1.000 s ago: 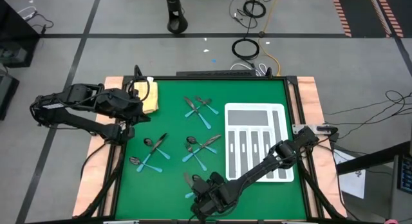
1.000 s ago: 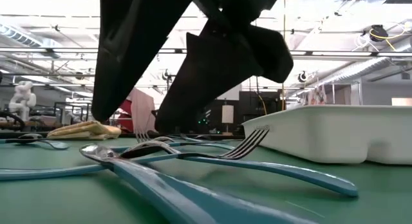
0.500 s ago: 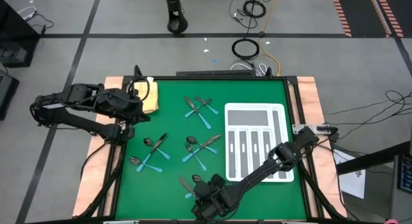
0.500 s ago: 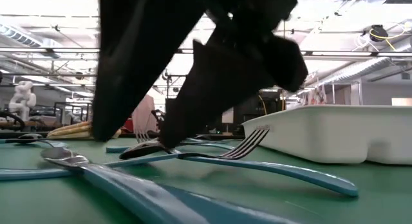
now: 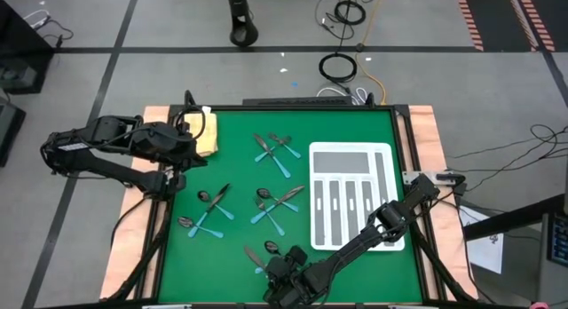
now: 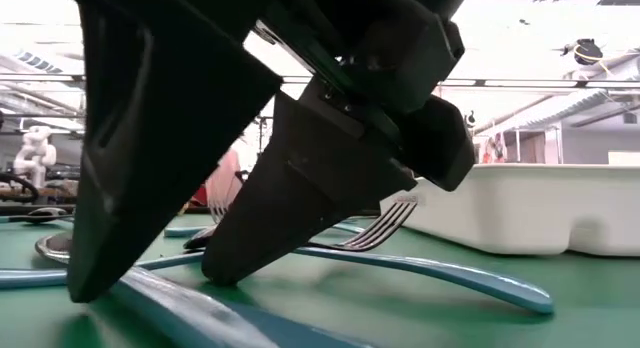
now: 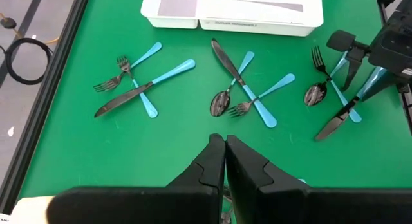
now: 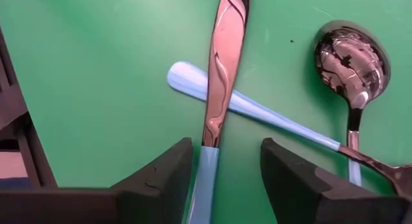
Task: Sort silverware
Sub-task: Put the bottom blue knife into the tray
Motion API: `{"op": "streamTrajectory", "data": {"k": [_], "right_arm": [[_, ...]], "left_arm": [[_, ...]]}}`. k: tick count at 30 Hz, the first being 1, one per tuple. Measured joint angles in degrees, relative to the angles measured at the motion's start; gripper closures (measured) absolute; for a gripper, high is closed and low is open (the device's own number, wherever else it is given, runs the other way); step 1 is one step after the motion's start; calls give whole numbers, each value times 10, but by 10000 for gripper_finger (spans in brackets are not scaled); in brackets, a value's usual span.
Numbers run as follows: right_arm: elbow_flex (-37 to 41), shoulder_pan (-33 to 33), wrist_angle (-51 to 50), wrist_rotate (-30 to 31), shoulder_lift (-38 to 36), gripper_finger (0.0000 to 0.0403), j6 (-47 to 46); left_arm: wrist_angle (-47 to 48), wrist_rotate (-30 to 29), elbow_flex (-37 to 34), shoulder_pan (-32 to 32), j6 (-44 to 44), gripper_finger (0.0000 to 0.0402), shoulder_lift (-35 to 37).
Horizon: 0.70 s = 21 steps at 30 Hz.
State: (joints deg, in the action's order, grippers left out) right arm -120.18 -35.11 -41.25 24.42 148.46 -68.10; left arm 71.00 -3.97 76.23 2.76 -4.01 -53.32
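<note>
So the right hand (image 5: 282, 272) is down low at the front edge of the green bench (image 5: 240, 167), right on top of the pile of silverware there, with its fingers (image 8: 161, 179) spread apart on either side of a knife (image 8: 219, 89). In the right wrist view the knife's blue handle runs back between the two fingers and the blade lies across another blue handle (image 8: 251, 111), with a spoon (image 8: 353, 56) just beside it; I can't tell if the fingers are actually touching the knife yet. The low view shows the fingertips down at the bench surface, with a fork (image 6: 380, 226) lying just behind them. The rest of the silverware sits in crossed little clusters on the green: one near the back (image 5: 275, 149), one in the middle (image 5: 275, 202) and one toward the left (image 5: 206, 211). The white tray (image 5: 351, 198) is on the right side of the bench. The left hand (image 5: 182, 140) is parked off at the back left corner next to the yellow cloth (image 5: 206, 131), fingers pressed together.
</note>
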Motion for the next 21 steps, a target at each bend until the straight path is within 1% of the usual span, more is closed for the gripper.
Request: {"op": "streamTrajectory", "data": {"k": [5,11,17,21], "right_arm": [[0,-9,-18,-5,6,288,5],[0,-12,-36,-15,6,385,12],[-2,-12,-38,-15,3,398,-10],[-35,-11,-65,2,3,400,-22]], "left_arm": [[0,0,0,0,0,381,0],[0,-3,0,0,4,381,0],[0,-11,0,0,4,381,0],[-1,-11,0,0,4,381,0]]}}
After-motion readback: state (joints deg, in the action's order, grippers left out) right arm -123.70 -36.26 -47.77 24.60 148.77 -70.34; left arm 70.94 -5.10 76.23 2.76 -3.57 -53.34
